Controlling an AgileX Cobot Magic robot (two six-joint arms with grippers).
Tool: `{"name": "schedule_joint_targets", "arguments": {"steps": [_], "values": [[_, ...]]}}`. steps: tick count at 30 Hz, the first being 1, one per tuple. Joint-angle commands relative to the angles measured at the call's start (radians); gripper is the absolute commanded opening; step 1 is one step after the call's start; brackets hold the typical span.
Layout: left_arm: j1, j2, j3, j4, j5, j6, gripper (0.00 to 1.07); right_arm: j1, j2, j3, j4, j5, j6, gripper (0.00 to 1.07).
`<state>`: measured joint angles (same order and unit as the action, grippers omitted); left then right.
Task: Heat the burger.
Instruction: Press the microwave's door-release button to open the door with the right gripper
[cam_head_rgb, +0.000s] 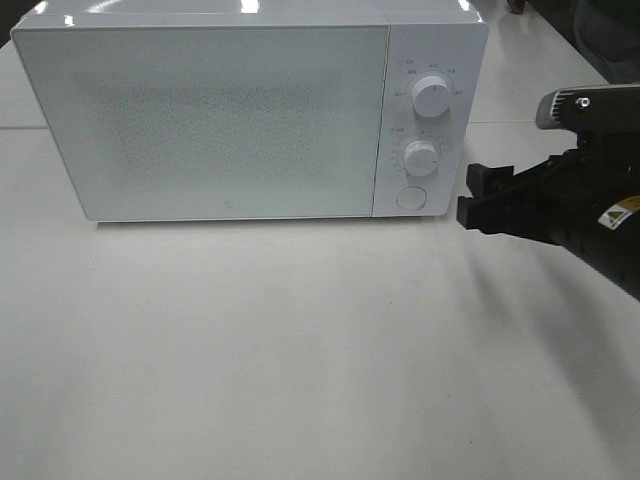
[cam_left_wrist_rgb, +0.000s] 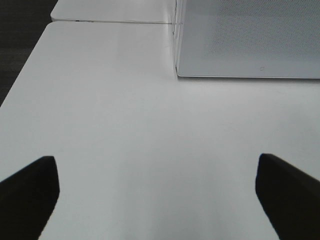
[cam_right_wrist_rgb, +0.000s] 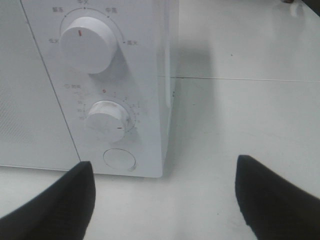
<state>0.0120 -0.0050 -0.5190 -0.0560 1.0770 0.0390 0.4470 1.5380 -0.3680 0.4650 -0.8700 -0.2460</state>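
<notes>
No burger shows in any view. The white microwave (cam_head_rgb: 220, 110) stands at the back of the table with its door shut, and the frosted door hides the inside. My right gripper (cam_head_rgb: 470, 197) hovers open and empty just right of the microwave's control panel, near its lower corner. The right wrist view has its dark fingers (cam_right_wrist_rgb: 55, 205) spread wide in front of the panel, the gripper (cam_right_wrist_rgb: 162, 170) holding nothing. My left gripper (cam_left_wrist_rgb: 156, 165) is open and empty over bare table, well in front of the microwave's left front corner (cam_left_wrist_rgb: 177, 75); it is outside the high view.
The panel carries an upper knob (cam_head_rgb: 431, 95), a lower knob (cam_head_rgb: 420, 157) and a round button (cam_head_rgb: 410, 197); these appear again as upper knob (cam_right_wrist_rgb: 87, 45), lower knob (cam_right_wrist_rgb: 107, 120) and button (cam_right_wrist_rgb: 119, 159). The white table (cam_head_rgb: 300, 350) stretches in front. Its left edge (cam_left_wrist_rgb: 22, 80) drops to dark floor.
</notes>
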Motion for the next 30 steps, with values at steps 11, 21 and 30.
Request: {"name": "schedule_joint_targets", "arguments": {"steps": [11,21,30], "values": [[0.003,-0.016,0.004,-0.009,-0.009,0.004,1.0,0.297,0.161,-0.043,0.303,-0.132,-0.034,0.76],[0.003,-0.016,0.004,-0.009,-0.009,0.004,1.0,0.342,0.188,-0.084,0.339,-0.114,-0.013,0.76],[0.003,-0.016,0.004,-0.009,-0.009,0.004,1.0,0.342,0.188,-0.084,0.339,-0.11,0.447,0.65]]}}
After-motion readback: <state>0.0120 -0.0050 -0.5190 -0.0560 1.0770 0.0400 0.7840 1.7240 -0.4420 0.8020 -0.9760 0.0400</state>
